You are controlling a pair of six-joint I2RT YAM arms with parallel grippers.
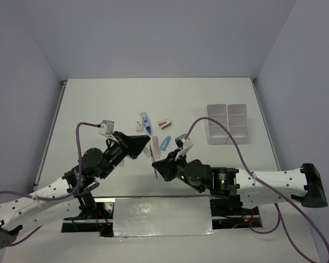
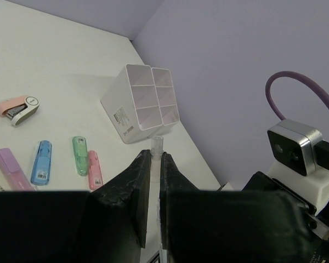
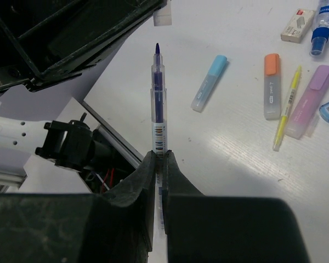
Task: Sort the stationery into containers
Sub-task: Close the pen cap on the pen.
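My right gripper (image 3: pixel 159 156) is shut on a thin clear pen (image 3: pixel 159 109) with a blue core, its bare tip pointing at my left gripper. My left gripper (image 2: pixel 156 156) is shut on a small translucent pen cap (image 2: pixel 156 145), which also shows in the right wrist view (image 3: pixel 163 19) just beyond the pen tip. In the top view the two grippers (image 1: pixel 146 148) (image 1: pixel 158 163) meet near the table's front middle. The white 2x3 bin block (image 1: pixel 227 123) stands at the right; it also shows in the left wrist view (image 2: pixel 145 101).
Loose on the table are a blue marker (image 3: pixel 208 83), an orange marker (image 3: pixel 271 85), a yellow pen (image 3: pixel 286 108), a purple marker (image 3: pixel 310 101), an eraser (image 3: pixel 297 26), a blue-white tube (image 1: pixel 146 123), a pink stapler (image 2: pixel 16 108), and green (image 2: pixel 79 155) and pink (image 2: pixel 94 169) markers.
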